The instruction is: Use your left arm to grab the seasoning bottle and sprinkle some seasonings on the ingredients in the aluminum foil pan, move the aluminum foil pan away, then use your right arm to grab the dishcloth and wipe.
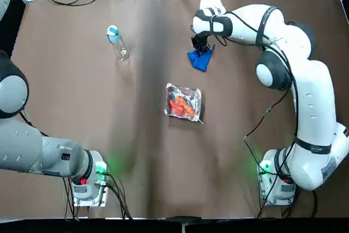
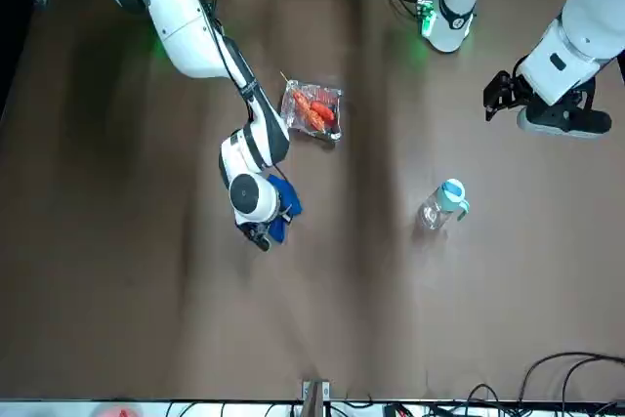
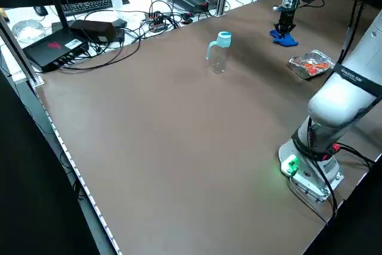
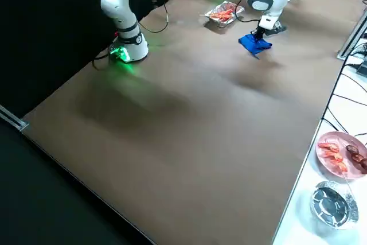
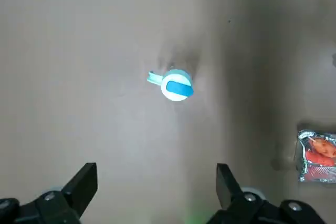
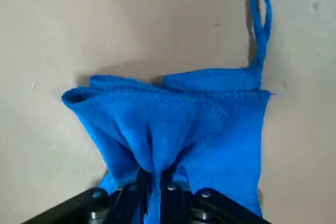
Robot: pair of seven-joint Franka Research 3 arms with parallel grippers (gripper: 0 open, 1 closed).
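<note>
The seasoning bottle (image 1: 116, 42) stands upright at the far left of the table, its light blue cap (image 5: 176, 84) seen from above in the left wrist view. My left gripper (image 5: 157, 187) hangs open and empty high above it, off at the table's left side (image 2: 496, 97). The aluminum foil pan (image 1: 184, 102) with orange-red ingredients (image 1: 181, 105) sits mid-table. Just beyond it, my right gripper (image 1: 200, 46) is shut on the blue dishcloth (image 6: 173, 124), pinching a bunched fold; the rest of the cloth (image 1: 200, 60) rests on the table.
Cables and electronics (image 3: 89, 28) line the table's far edge. A pink plate of food (image 4: 339, 154) and a glass bowl (image 4: 332, 202) sit on the side bench. The arm bases (image 1: 87, 181) (image 1: 275, 178) stand at the near corners.
</note>
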